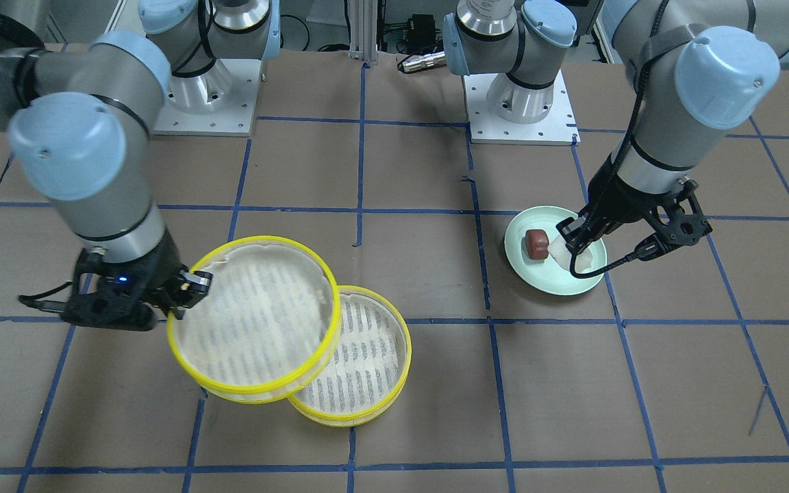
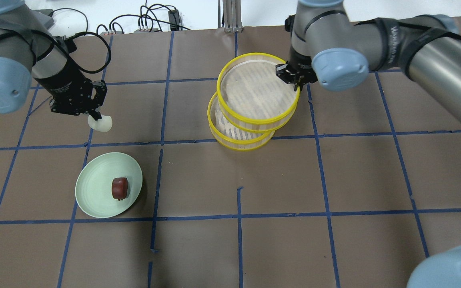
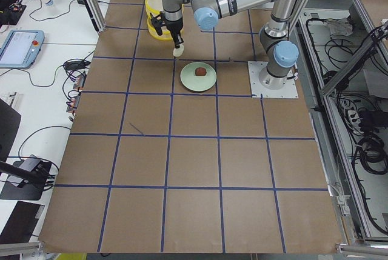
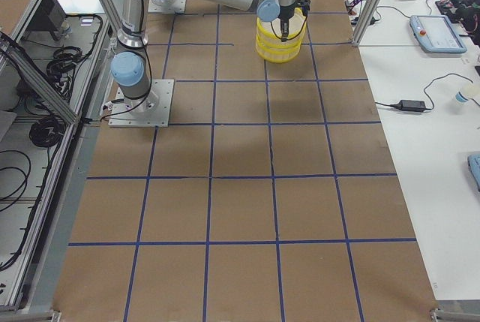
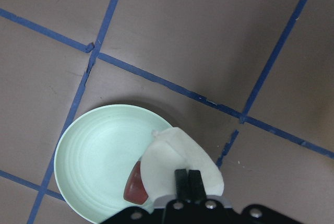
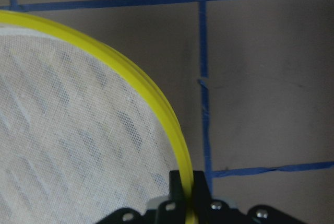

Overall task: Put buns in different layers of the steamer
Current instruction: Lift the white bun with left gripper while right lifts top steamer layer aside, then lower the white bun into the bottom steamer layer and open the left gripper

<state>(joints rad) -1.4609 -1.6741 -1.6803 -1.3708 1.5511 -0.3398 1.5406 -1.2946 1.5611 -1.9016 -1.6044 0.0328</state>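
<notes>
A robotics lab: a brown table [image 3: 194, 163] with a blue tape grid [image 3: 171, 137], aluminium frame posts [image 3: 88, 2] along its edges, and a teach pendant [image 3: 21, 46] and cables [image 3: 42, 78] on the bench [image 3: 36, 111] beside it.

Trays on robot's right, plate on left.
Upper tray [image 2: 254, 88] offset over lower tray [image 2: 230, 133]; one bun [image 2: 119, 188] on plate [image 2: 94, 188]; other bun [image 2: 103, 124] in left gripper [image 2: 94, 116], off the surface near plate.

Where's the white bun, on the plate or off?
Off: left gripper holds white bun in the air; only the brown bun lies on the plate.
</notes>
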